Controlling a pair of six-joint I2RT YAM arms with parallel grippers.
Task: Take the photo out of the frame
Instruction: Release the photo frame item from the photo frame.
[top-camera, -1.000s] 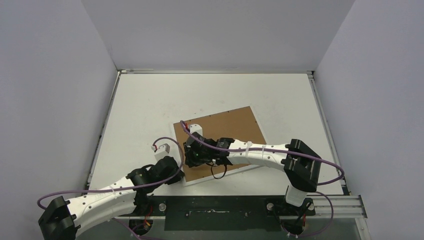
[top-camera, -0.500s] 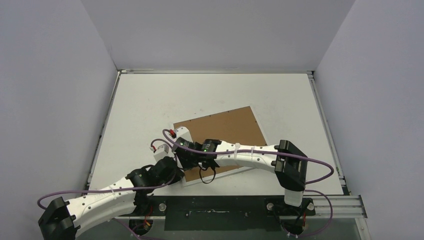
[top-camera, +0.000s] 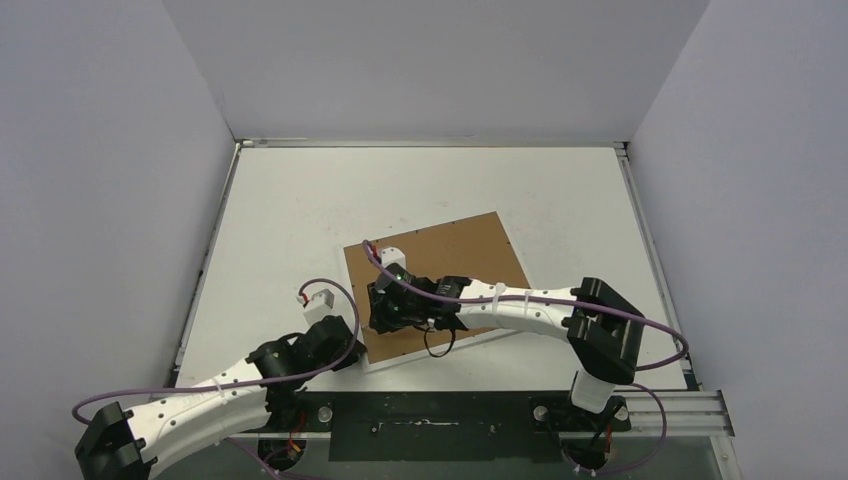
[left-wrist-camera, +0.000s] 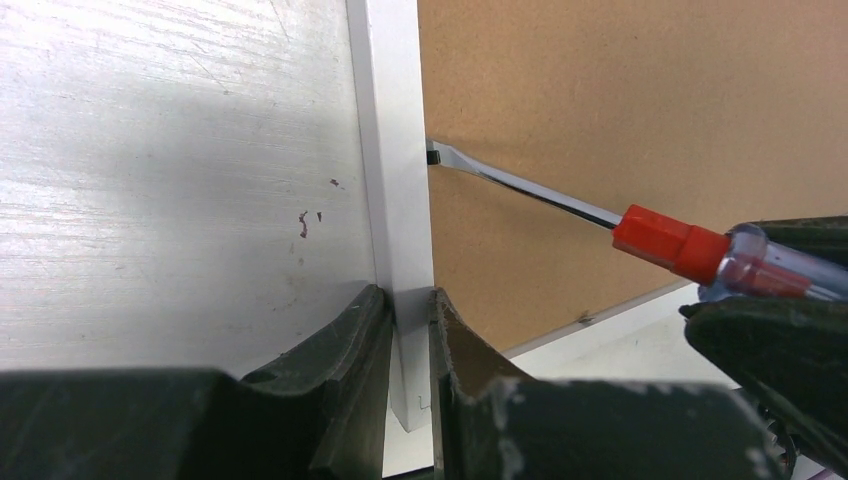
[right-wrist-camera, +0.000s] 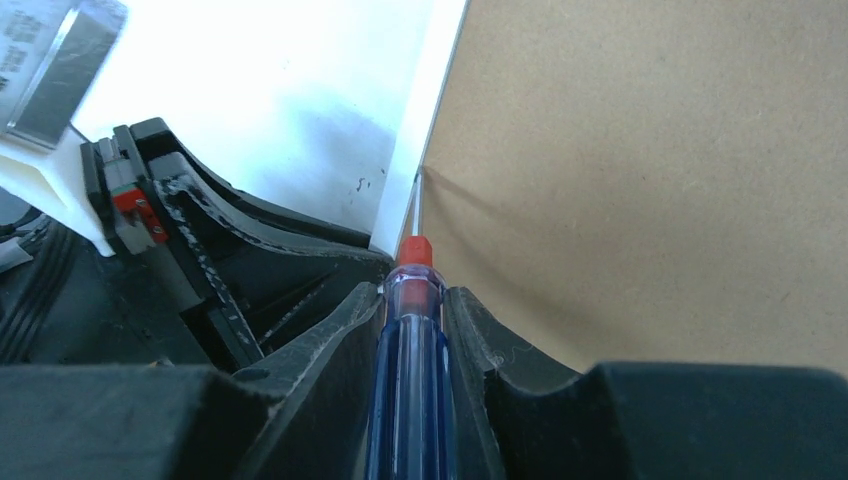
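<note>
On the tabletop (top-camera: 300, 200), toward its near edge, the frame (top-camera: 465, 255) lies face down with its brown backing board (left-wrist-camera: 620, 100) up. The left tool (left-wrist-camera: 410, 325) is clamped on the frame's white border strip (left-wrist-camera: 392, 150) close to the near-left corner. The right tool (right-wrist-camera: 412, 300) is closed around the handle of the screwdriver (left-wrist-camera: 665, 238), whose blade tip touches the seam between strip and board.

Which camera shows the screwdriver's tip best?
The left wrist camera: the tip of the screwdriver sits at the white edge of the frame. The right wrist camera shows mostly its handle in the right gripper. From above, the right arm hides it.
</note>
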